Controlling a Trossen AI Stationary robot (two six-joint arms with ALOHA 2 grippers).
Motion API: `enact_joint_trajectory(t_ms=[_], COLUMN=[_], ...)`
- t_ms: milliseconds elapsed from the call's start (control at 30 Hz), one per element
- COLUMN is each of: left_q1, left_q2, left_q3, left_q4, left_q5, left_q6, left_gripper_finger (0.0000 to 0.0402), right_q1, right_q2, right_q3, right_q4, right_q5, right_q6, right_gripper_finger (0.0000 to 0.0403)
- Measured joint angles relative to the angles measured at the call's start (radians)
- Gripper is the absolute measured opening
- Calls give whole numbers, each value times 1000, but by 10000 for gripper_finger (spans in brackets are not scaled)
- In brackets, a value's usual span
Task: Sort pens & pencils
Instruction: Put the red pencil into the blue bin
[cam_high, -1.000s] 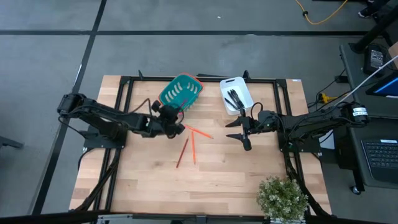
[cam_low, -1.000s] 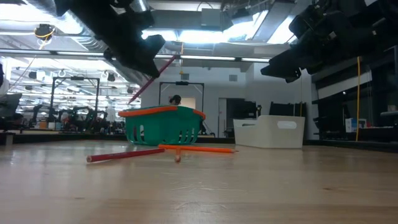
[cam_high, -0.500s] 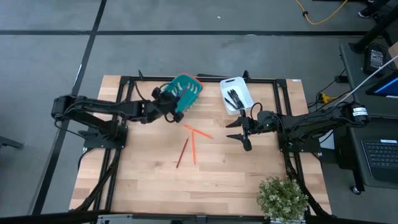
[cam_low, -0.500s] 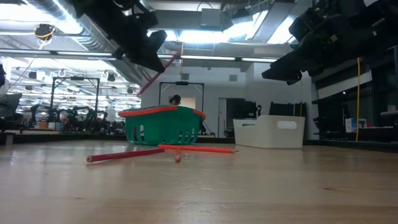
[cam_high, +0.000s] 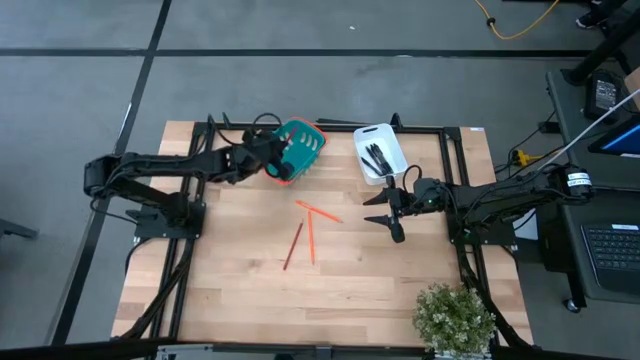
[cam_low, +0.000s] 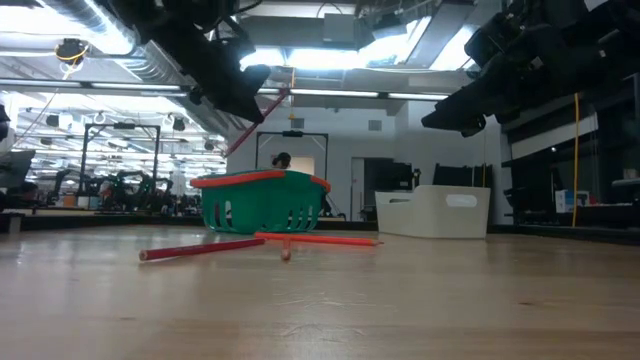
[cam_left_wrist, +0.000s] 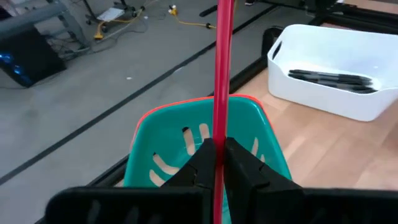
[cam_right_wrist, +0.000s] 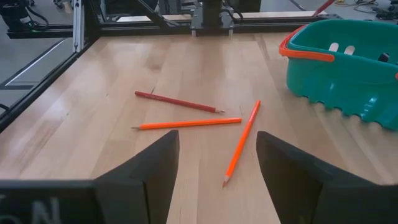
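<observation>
Holding a red pencil (cam_left_wrist: 222, 74) over your teal basket (cam_high: 296, 146).
Left gripper (cam_high: 270, 160) jaws are clamped on it; your right gripper (cam_right_wrist: 216, 163) hangs spread and empty above three pencils (cam_right_wrist: 189, 123) on the table (cam_high: 350, 290).

On the counter (cam_high: 240, 290), seen from above, we find a basket (cam_high: 300, 142) at the far edge, and a tub (cam_high: 380, 150) just to its right with the pens (cam_high: 375, 158) lying inside. Three pencils (cam_high: 310, 232) lie loose near the counter's middle, in front of the basket. The left claw (cam_high: 270, 165) sits at the basket's left rim, pinching a fourth pencil (cam_left_wrist: 222, 74) above the basket. The right claw (cam_high: 385, 212) hovers in front of the tub, right of the loose pencils. A plant (cam_high: 455, 318) stands at the near right corner.
</observation>
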Motion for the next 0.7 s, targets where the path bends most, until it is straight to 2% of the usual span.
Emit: enact_joint_trajectory(t_ms=[200,333,433,700], left_q1=[70,131,178,268], left_q2=[0,2,16,81], left_q3=[0,0,0,30], left_q4=[5,7,7,-27], left_q5=[100,212,298,442], left_q6=[26,27,27,36], left_gripper_finger=[12,12,12,12], right_q1=[0,0,0,0], right_q2=[0,0,0,0], right_q3=[0,0,0,0], right_q4=[-1,-3,-7,-8], right_q5=[4,35,45,45], right_q6=[-3,-3,-3,-3], right_gripper_finger=[216,216,216,216])
